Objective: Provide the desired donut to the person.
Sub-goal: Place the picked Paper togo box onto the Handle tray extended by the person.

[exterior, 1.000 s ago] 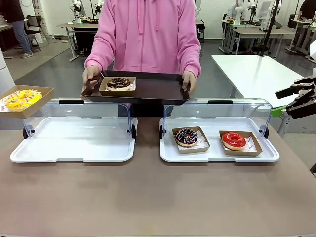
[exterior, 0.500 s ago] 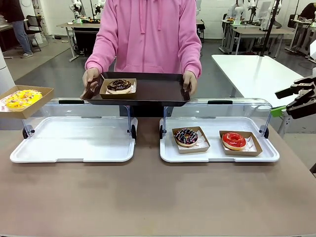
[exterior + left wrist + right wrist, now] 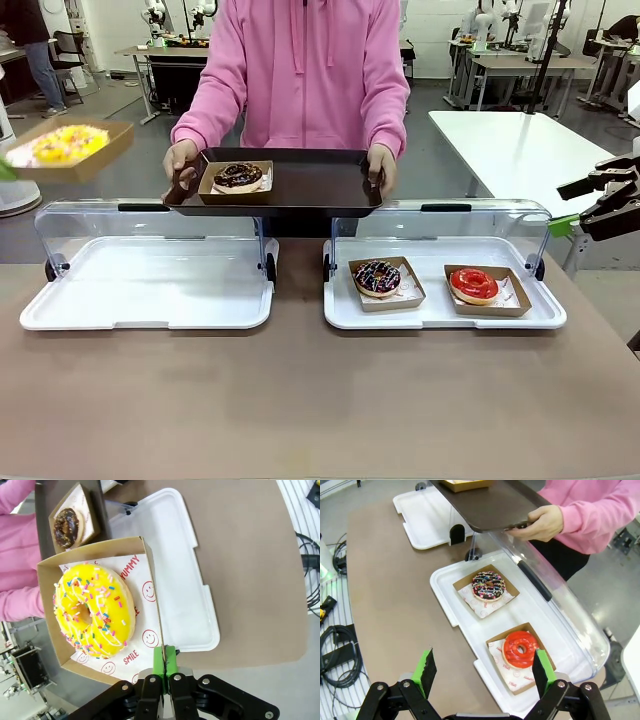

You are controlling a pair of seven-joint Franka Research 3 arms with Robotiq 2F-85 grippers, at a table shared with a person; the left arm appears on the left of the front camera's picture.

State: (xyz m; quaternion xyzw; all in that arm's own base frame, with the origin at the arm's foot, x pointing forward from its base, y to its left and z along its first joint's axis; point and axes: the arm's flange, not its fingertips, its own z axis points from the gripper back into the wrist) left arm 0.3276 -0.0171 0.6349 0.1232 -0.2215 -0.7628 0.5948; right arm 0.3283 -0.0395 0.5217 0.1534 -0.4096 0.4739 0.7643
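My left fingers, clamped on the wall of the yellow donut's box, have just lifted it higher beside the person's held-out tray, so handover looks close, while my right fingers wait spread open

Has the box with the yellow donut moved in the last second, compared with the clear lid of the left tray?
Yes. The box with the yellow donut has risen: it now sits above the clear lid of the left tray, not beside it as earlier.
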